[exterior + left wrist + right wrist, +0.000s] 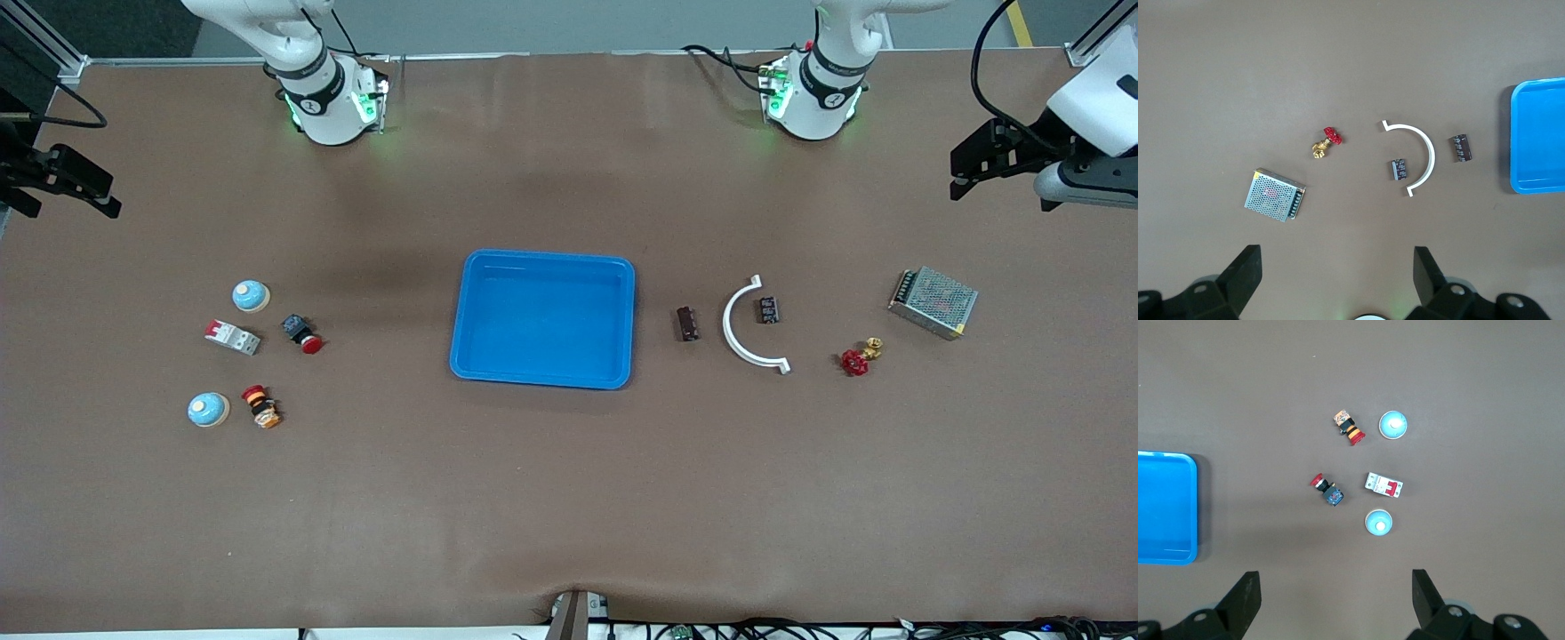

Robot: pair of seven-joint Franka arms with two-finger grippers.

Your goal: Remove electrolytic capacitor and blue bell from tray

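Front view shows me the tray [543,318] already empty; I'd keep left claw [1335,270] and right claw [1335,590] spread, parked.

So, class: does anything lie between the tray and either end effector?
Several things do. The tray is empty at mid-table, with loose items on either side of it. The left end effector and right end effector hang open above the table's two ends, each arm waiting.
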